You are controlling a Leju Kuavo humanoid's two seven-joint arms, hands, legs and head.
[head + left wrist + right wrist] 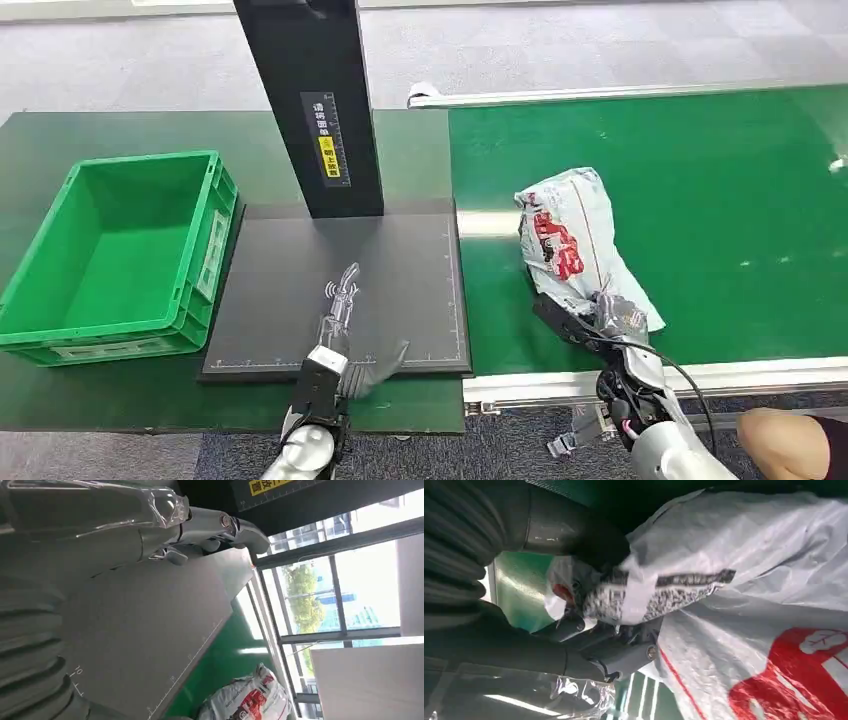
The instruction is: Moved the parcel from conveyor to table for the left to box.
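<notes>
The parcel (567, 237), a white plastic mail bag with red print, lies on the green conveyor belt (720, 200) near its left end. My right hand (600, 318) grips the bag's near edge; in the right wrist view the thumb and fingers (624, 650) pinch the crumpled plastic of the parcel (764, 580). My left hand (345, 315) hovers open and empty above the black mat (400, 270) of the table, fingers stretched forward. The left wrist view shows its fingers (220, 525) over the mat and the parcel (250, 700) beyond.
A green crate (120, 250) stands empty on the table's left side. A black post (315, 100) with a yellow label rises behind the mat. A person's arm (790, 440) is at the lower right, beside the conveyor's metal rail (560, 385).
</notes>
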